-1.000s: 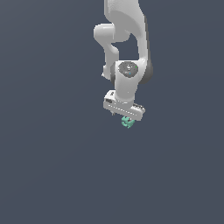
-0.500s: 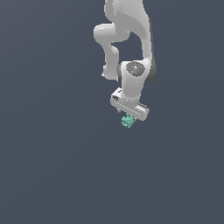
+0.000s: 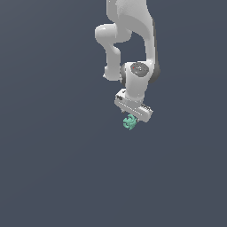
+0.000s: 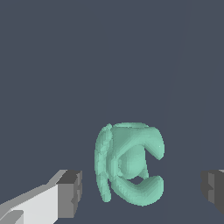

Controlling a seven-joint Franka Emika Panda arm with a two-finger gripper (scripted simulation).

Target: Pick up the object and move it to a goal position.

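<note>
You are looking at an early stage of the job: the object [image 3: 129, 122] is lying on the dark counter [image 3: 53, 168], not yet lifted, and the gripper [image 3: 133, 116] is hanging directly over it in the exterior view. In the wrist view the teal cluster [image 4: 130, 168] is sitting between the two fingers [image 4: 70, 192], which are standing spread wide, with clear gaps on both sides and no pad touching the lobes. So the approach and alignment are looking mostly done; what you are still facing, by my judgement, is the last bit of descent, the squeeze, the lift, and the carry to the goal. No goal marker is showing in either view, so you cannot tell from here where the carry is heading. The curved, claw-like lobes are offering uneven contact, so the grip may be slipping or twisting the piece as it closes.
</note>
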